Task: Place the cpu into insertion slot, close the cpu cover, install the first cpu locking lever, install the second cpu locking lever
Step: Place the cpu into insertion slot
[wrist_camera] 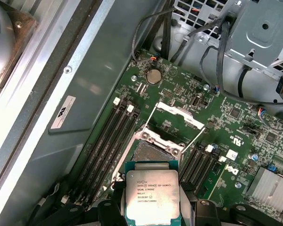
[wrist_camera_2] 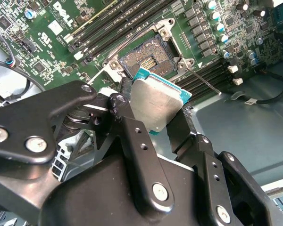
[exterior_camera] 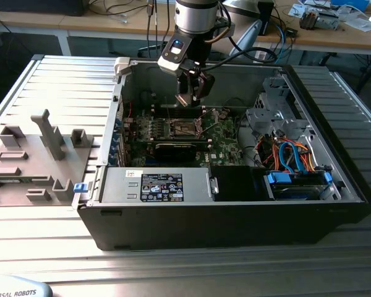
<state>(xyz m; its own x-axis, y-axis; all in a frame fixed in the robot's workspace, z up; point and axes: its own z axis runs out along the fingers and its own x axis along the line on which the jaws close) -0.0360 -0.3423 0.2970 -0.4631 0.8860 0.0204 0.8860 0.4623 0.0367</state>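
Clearly the first step is in hand: the pincer [exterior_camera: 193, 96] is clamped on the chip [wrist_camera_2: 156, 104] by two opposite edges and holds it in the air above the socket [wrist_camera_2: 148, 59], near but not touching, inside the open computer case [exterior_camera: 235, 216]. The cover [wrist_camera: 181, 117] stands swung up off the socket (so the dark centre lies bare). Seating the chip, I judge, calls for squaring its edges to the socket's rim and lowering it level, gently.

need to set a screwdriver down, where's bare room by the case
Bare: the ribbed table in front of the case. Crowded: the fixture tray at the exterior view's left, and inside, where the gripper holds the cpu.
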